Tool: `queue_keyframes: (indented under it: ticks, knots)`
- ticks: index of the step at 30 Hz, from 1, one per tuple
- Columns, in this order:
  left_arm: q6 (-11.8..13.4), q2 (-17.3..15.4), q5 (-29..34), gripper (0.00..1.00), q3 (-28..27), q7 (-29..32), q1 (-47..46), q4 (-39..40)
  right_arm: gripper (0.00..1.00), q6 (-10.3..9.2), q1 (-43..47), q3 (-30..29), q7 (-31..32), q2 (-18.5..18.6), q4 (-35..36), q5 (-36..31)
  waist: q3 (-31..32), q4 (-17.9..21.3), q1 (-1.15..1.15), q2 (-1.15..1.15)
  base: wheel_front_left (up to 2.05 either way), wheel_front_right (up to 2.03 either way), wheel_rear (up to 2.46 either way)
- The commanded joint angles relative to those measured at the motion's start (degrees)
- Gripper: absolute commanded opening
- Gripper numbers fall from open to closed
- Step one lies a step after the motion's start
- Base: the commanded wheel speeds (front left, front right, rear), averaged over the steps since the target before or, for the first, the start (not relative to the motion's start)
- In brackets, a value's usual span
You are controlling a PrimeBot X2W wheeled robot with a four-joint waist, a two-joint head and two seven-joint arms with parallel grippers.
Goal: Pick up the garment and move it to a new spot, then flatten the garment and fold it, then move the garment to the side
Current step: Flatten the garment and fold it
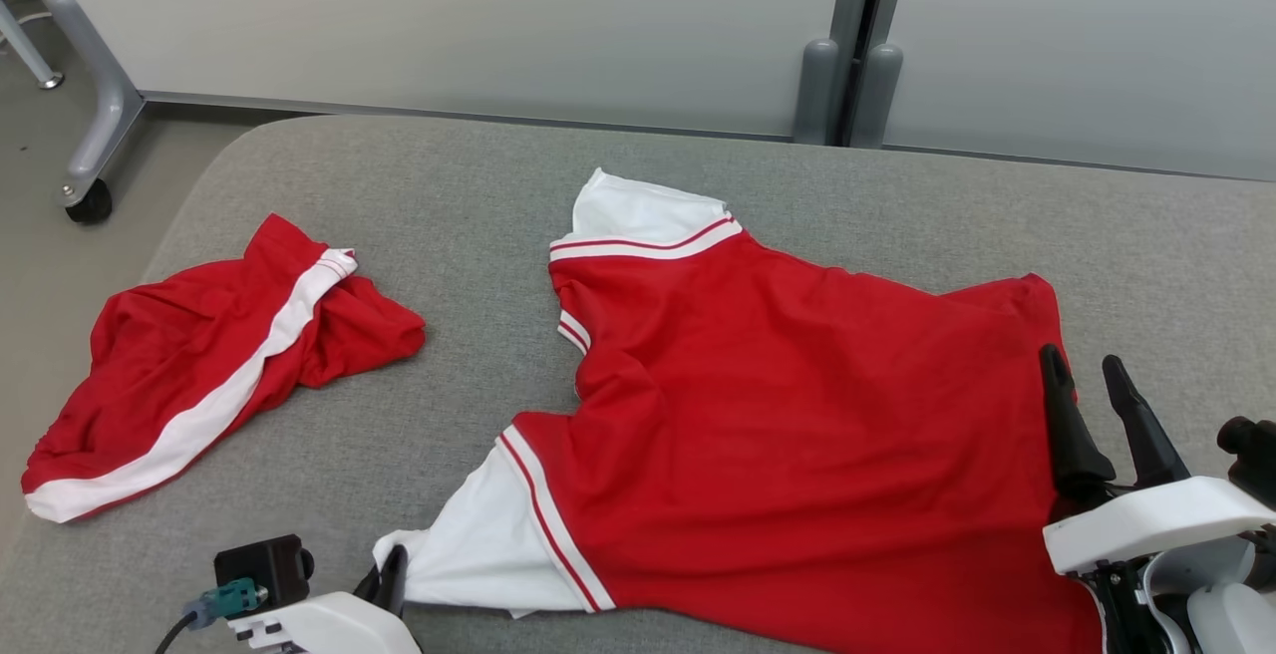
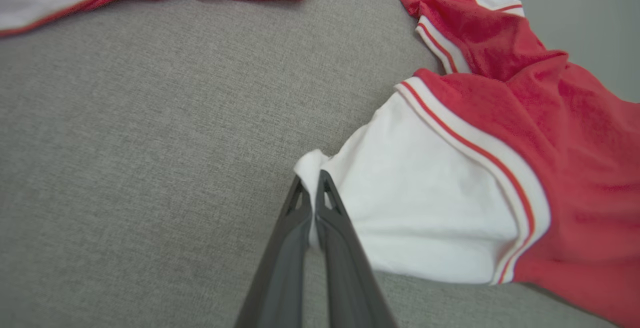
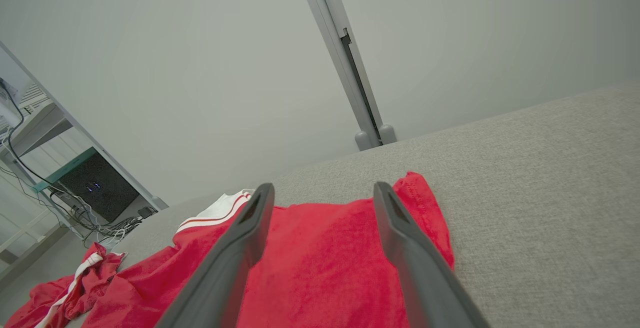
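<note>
The garment (image 1: 788,415) is a red shirt with white, red-striped sleeves, spread across the grey padded surface (image 1: 478,165). My left gripper (image 1: 392,574) is shut on the cuff of the near white sleeve (image 2: 415,203), whose edge is pinched between the dark fingers (image 2: 295,238) in the left wrist view. My right gripper (image 1: 1087,375) stands open well above the shirt's right hem, near its far corner (image 3: 420,193), with nothing between its fingers (image 3: 235,248).
Red shorts with a white stripe (image 1: 219,365) lie crumpled at the left of the surface. A pale partition wall with grey posts (image 1: 847,86) runs behind it, and a wheeled grey leg (image 1: 95,136) stands on the floor at far left.
</note>
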State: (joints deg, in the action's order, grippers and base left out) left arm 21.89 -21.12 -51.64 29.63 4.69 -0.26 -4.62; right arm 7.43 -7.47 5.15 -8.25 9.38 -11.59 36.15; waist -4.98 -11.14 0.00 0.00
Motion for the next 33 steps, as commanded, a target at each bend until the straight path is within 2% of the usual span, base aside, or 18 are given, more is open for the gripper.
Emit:
queue_keyframes:
  ticks: [1, 5, 6, 7, 8, 12, 15, 19, 23, 25, 30, 33]
  knots:
    - [0.4, -0.7, -0.3, 0.00, -0.7, -0.4, 0.5, 0.4, 1.00, 0.12, 0.1, -0.3, 0.1, 0.6, 0.3, -0.2, -0.1, -0.2, 0.00, 0.00, 0.00, 0.00, 0.00]
    - [1.0, -1.4, -0.3, 0.00, 0.1, 1.2, 1.6, -0.2, 1.00, 0.12, 0.3, -0.5, 0.3, 0.7, 0.3, -0.3, -0.1, -0.5, 0.00, 0.00, 0.00, 0.00, 0.00]
    - [0.9, -1.3, -0.2, 0.24, 0.3, 1.5, 1.5, -0.6, 1.00, 0.13, 0.2, -0.4, 0.4, 0.6, 0.2, -0.3, -0.1, -0.5, 0.00, 0.00, 0.00, 0.00, 0.00]
    - [0.5, -0.8, -0.7, 0.87, 0.4, 1.6, 1.4, -1.2, 1.00, 0.12, 0.1, -0.3, 0.5, 0.6, 0.0, -0.3, 0.0, -0.5, 0.00, 0.00, 0.00, 0.00, 0.00]
    - [0.1, -0.5, -1.0, 1.00, 0.9, 2.1, 1.6, -2.2, 1.00, 0.12, 0.0, -0.2, 0.5, 0.5, -0.1, -0.3, 0.1, -0.4, 0.00, 0.00, 0.00, 0.00, 0.00]
    - [-0.8, -0.3, -0.8, 1.00, 1.3, 1.4, 1.1, -4.8, 1.00, 0.12, -0.1, 0.3, 0.4, 0.4, -0.2, -0.2, 0.3, 0.0, 0.00, 0.00, 0.00, 0.00, 0.00]
    - [-0.5, -1.9, 0.6, 1.00, 0.0, -0.7, 0.2, -4.7, 1.00, 0.12, 0.3, 0.3, 0.1, 0.8, -0.3, -0.2, 0.6, 0.3, 0.00, 0.00, 0.00, 0.00, 0.00]
    - [0.3, -4.7, 3.8, 1.00, -1.9, -5.3, -1.0, -1.3, 1.00, 0.12, 0.5, 0.4, -0.1, 0.9, 0.0, -0.5, 1.5, 1.3, 0.00, 0.00, 0.00, 0.00, 0.00]
    - [-1.4, -7.4, 7.2, 1.00, -2.6, -10.4, -2.2, 3.7, 1.00, 0.12, 0.3, 1.1, -0.8, 0.8, 0.7, -0.9, 2.1, 3.2, 0.00, 0.00, 0.00, 0.00, 0.00]
    - [-1.6, -7.4, 7.6, 1.00, -3.0, -11.7, -2.5, 4.5, 1.00, 0.12, 0.3, 1.3, -1.0, 0.8, 0.9, -0.9, 2.3, 3.7, 0.00, 0.00, 0.00, 0.00, 0.00]
    - [-3.0, -8.7, 11.1, 1.00, -5.4, -18.1, -3.7, 6.9, 1.00, 0.13, -0.1, 1.4, -2.1, 0.7, 2.0, -1.5, 2.8, 7.6, 0.00, 0.00, 0.00, 0.00, 0.00]
    - [-2.4, -8.5, 14.3, 1.00, -7.5, -19.5, -3.4, 8.2, 1.00, 0.12, -0.2, 2.3, -2.2, 1.2, 3.0, -2.0, 3.0, 10.1, 0.00, 0.00, 0.00, 0.00, 0.00]
